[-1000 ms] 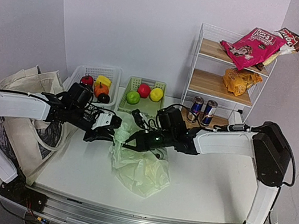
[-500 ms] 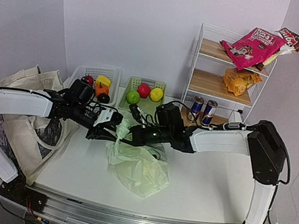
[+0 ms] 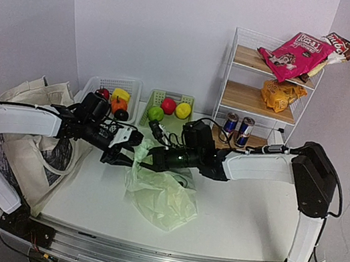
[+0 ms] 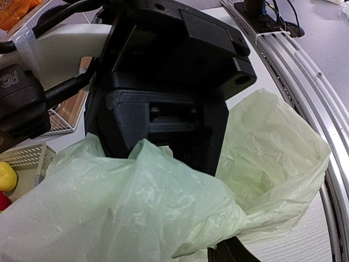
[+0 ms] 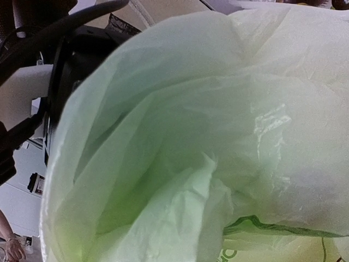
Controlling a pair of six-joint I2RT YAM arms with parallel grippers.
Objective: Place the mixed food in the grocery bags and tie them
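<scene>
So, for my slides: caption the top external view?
Left claw and right claw meet at the bunched top of the pale-green plastic bag.

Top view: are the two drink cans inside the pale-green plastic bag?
No, both drink cans stand on the bottom shelf of the wire rack, well apart from the plastic bag.

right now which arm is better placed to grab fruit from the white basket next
left, probably: the left pincer sits nearer the white basket; the right pincer looks shut on the green bag

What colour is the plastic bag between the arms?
The bag is pale green; top view shows it best.
</scene>
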